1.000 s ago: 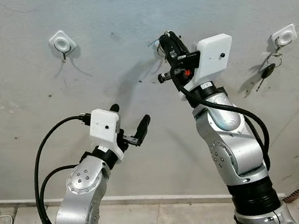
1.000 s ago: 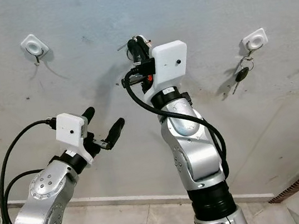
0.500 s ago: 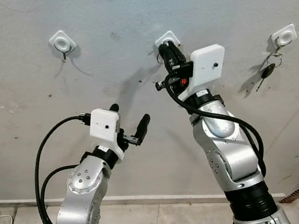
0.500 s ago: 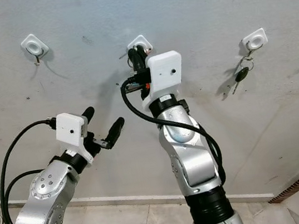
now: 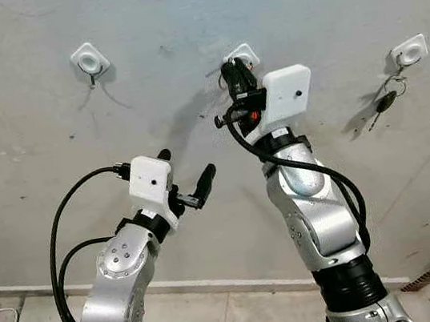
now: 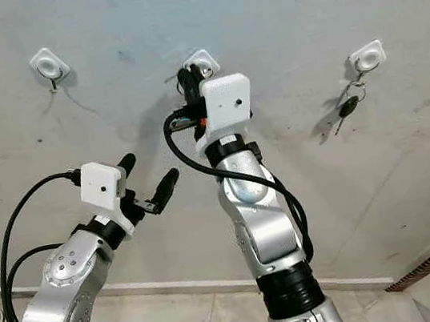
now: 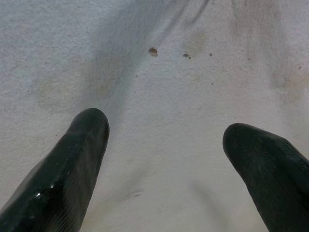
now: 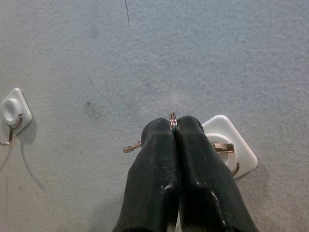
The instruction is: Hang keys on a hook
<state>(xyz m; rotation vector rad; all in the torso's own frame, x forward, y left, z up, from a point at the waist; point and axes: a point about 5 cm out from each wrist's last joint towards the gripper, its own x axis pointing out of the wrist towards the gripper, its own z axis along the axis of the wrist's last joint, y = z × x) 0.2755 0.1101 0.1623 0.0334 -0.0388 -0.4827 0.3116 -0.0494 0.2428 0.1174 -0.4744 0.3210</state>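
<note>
I stand before a plain indoor wall (image 5: 35,42), painted pale grey, rough and stained, like in an entry or corridor of a home. Three small white hooks are fixed on it in a row: the left hook (image 5: 90,63), the middle hook (image 5: 244,54) and the right hook (image 5: 408,52), where a bunch of keys (image 5: 385,101) hangs. Below, a light skirting (image 5: 217,286) meets a tiled floor (image 5: 247,318).
</note>
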